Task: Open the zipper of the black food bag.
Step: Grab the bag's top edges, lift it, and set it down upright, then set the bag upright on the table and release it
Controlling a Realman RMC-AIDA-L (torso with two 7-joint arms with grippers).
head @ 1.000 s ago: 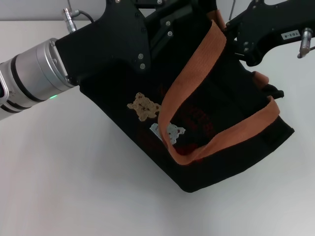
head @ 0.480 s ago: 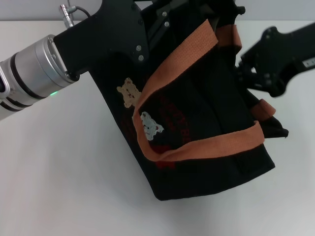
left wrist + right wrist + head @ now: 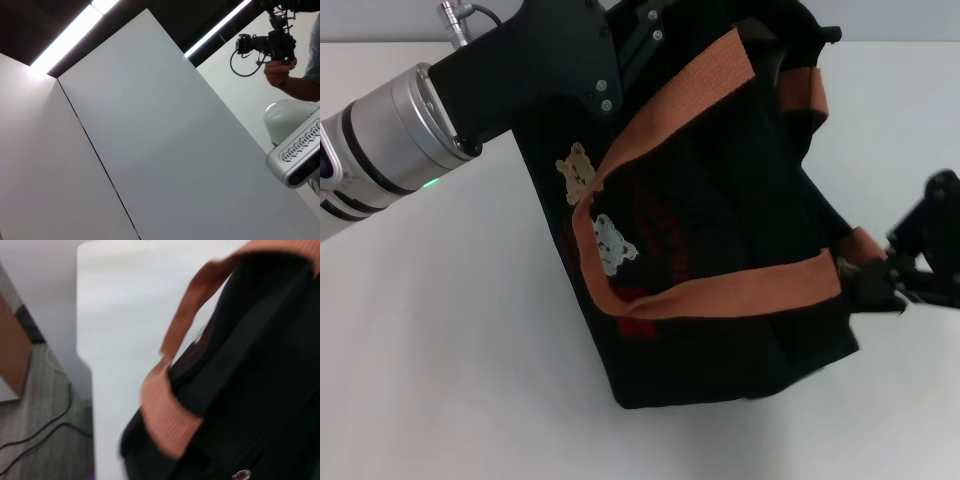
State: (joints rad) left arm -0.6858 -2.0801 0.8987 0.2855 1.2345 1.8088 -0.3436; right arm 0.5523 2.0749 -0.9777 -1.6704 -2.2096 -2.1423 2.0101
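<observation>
The black food bag [image 3: 720, 220] hangs tilted over the white table [image 3: 440, 360], its orange handles [image 3: 720, 292] and two bear patches [image 3: 578, 170] facing me. My left gripper [image 3: 650, 25] holds the bag's upper end; its fingers are beyond the top edge of the head view. At the bag's lower right end my right gripper [image 3: 876, 284] is pinched shut at the top rim, beside an orange strap end [image 3: 861, 244]. In the right wrist view the bag [image 3: 270, 365] fills the right half of the picture, and a small shiny tab of the zipper [image 3: 242, 474] shows at the edge. The zip track itself is black on black and does not stand out.
The white table's edge [image 3: 85, 365] drops off to a grey floor with cables [image 3: 40, 430]. The left wrist view shows ceiling panels [image 3: 150, 130], a person with a camera [image 3: 280, 45] and a white robot device with a dome.
My right gripper has travelled from the bag's upper right down along its rim to the lower right end. The bag has swung and turned steeper, and the left gripper has barely moved.
</observation>
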